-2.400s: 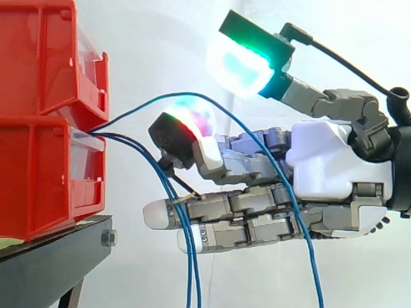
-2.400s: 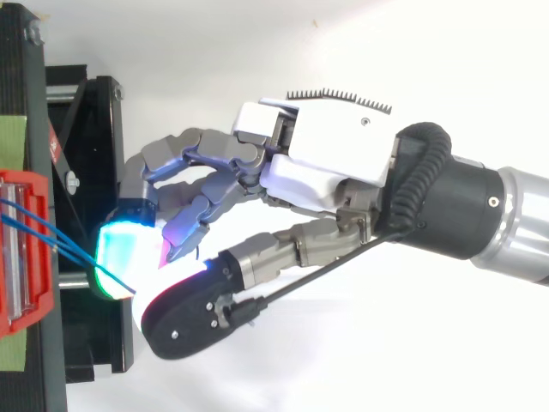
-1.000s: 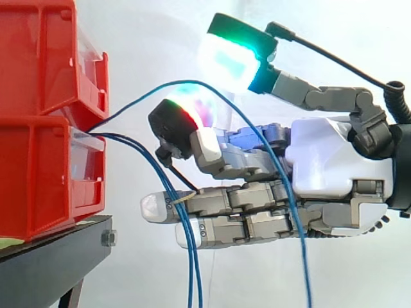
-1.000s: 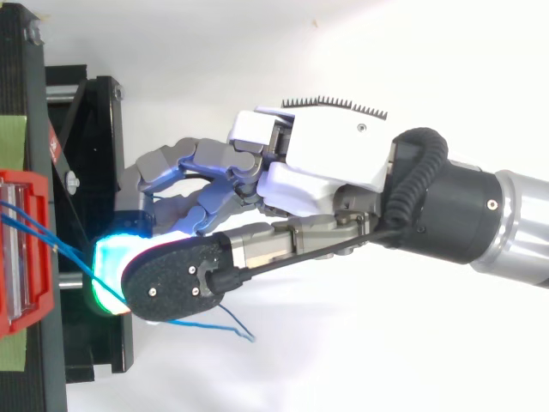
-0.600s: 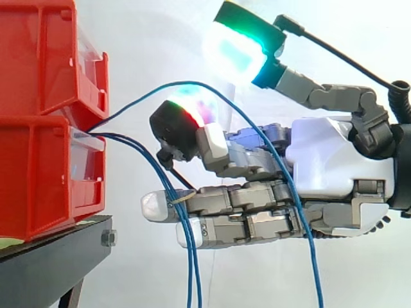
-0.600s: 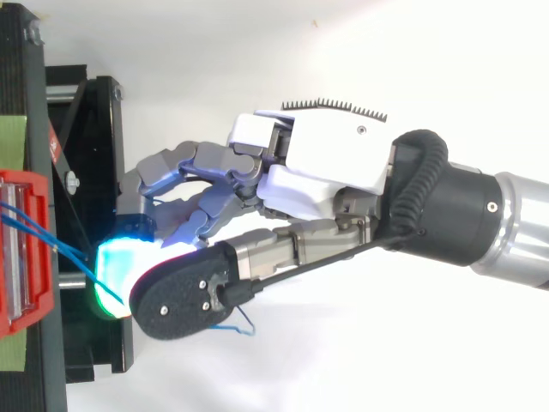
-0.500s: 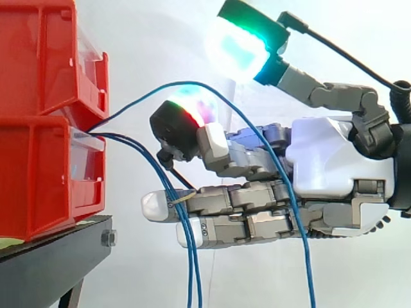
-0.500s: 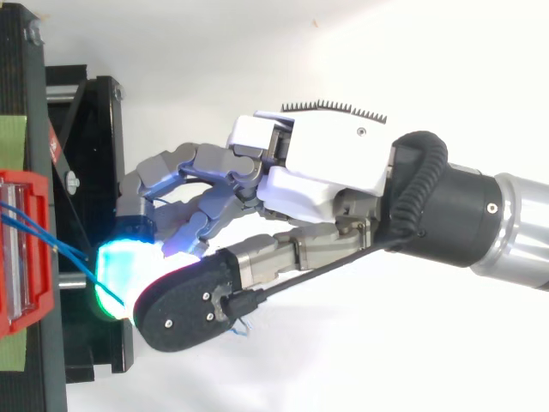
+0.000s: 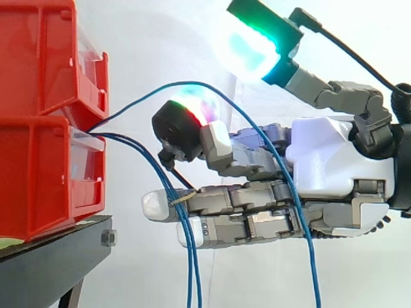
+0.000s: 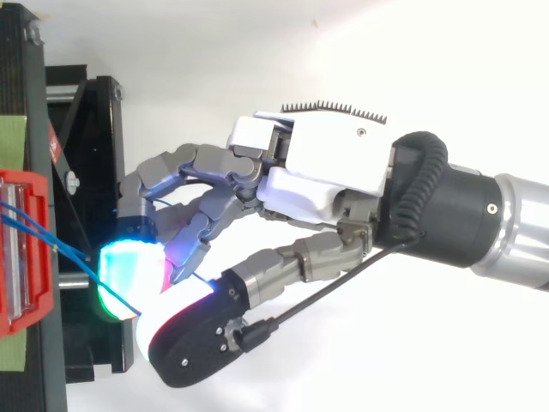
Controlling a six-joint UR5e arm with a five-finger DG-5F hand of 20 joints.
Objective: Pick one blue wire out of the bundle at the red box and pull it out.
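Hand (image 9: 334,167) with thumb and fingers apart, blue wire (image 9: 192,83) arching across it in side view

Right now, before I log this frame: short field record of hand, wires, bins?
hand: open, right of the bins
thumb pad: raised, glowing green-cyan, apart from the wires
fingers: lower ones straight, pointing toward the bins; an upper one curled
arched blue wire: leaves the gap between the red bins, arcs over the curled finger, drops across the hand; not pinched
other blue wires: hang down past the straight fingertips
support: bins stacked on a black stand
task state: no wire pulled out yet
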